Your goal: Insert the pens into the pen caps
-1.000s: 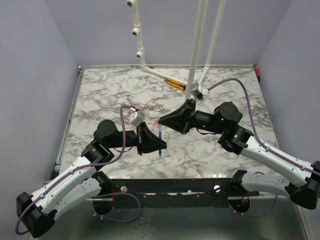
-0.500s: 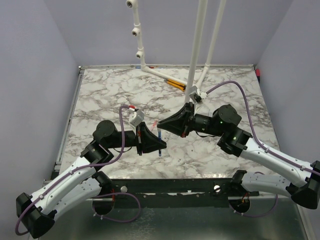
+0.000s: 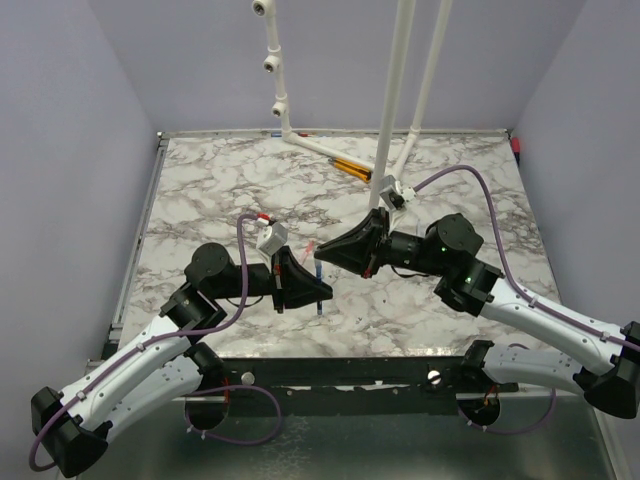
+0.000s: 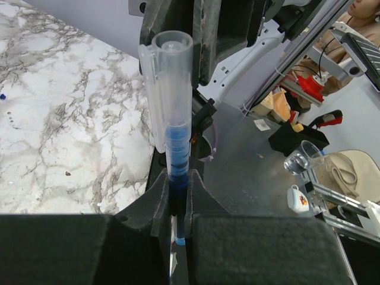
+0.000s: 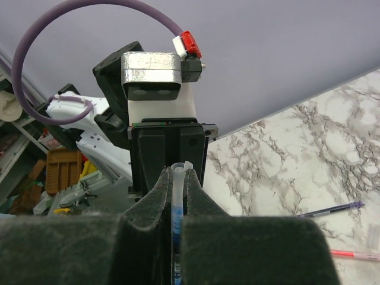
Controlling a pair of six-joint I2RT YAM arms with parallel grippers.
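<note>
Pen (image 4: 178, 178) (blue) clenched lengthwise in L jaws, cap (image 4: 168, 89) end outward; R jaws too.

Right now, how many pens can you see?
3. The blue pen is clamped between the left fingers; a dark pen and a pink-red pen lie on the marble table, seen from the right wrist. Others may be hidden.

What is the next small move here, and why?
Probably opening the right gripper to let go of the cap. The clear cap already sits over the blue pen, right jaws shut on the cap and left on the pen, but whether it is fully seated cannot be told.
</note>
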